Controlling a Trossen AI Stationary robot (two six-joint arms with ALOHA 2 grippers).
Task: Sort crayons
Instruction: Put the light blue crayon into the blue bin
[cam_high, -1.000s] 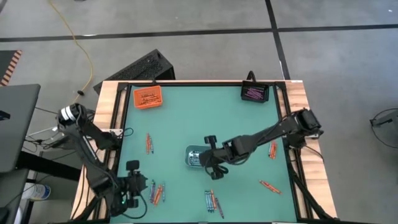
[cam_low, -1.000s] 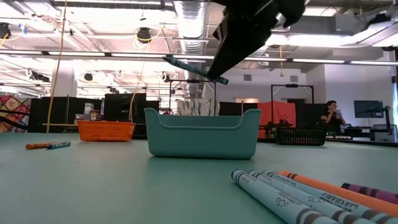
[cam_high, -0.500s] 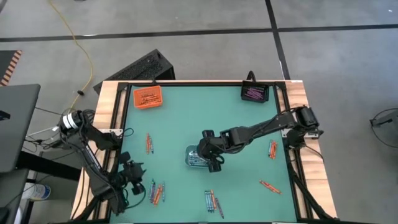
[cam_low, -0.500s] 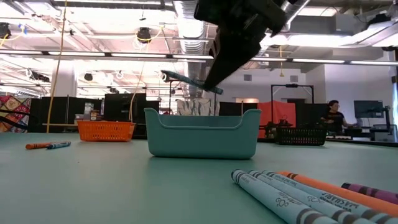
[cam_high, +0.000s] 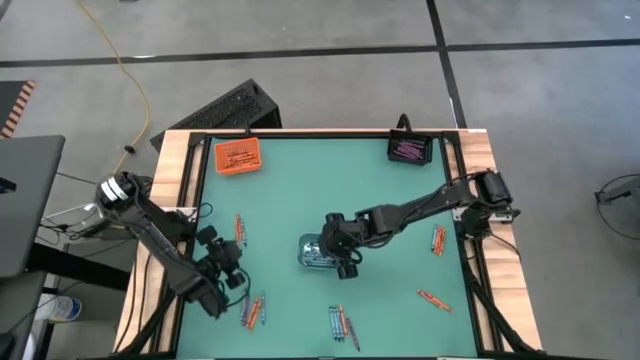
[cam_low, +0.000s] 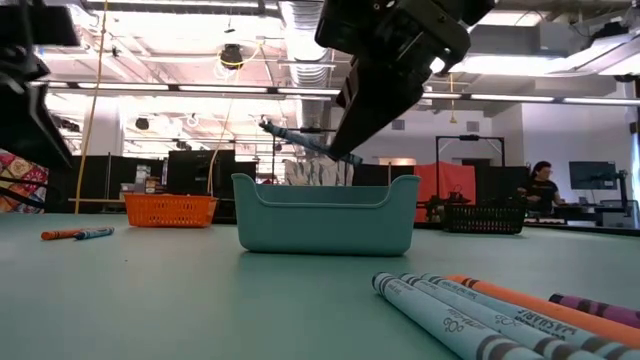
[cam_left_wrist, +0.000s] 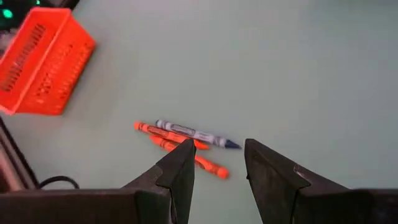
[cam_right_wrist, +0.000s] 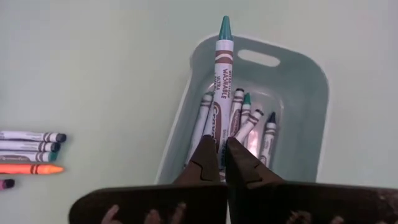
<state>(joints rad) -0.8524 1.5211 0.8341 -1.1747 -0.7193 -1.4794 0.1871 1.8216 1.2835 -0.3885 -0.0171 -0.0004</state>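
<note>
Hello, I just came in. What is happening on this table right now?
A robot with two arms is sorting crayons by colour. The right gripper, jaws shut, holds a blue-green crayon over the pale tray in the middle of the table, where several similar crayons already lie. The left gripper, jaws open and empty, hangs above a small group of orange and blue crayons near the table's left side. Other crayons lie loose; an orange tray and a black tray stand at the far edge.

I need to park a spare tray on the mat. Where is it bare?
Bare: the far middle between the orange tray and the black tray, and the stretch just below it. Crowded: the near edge with loose crayons, and the centre, where the right gripper holds a crayon over the grey-blue tray.
</note>
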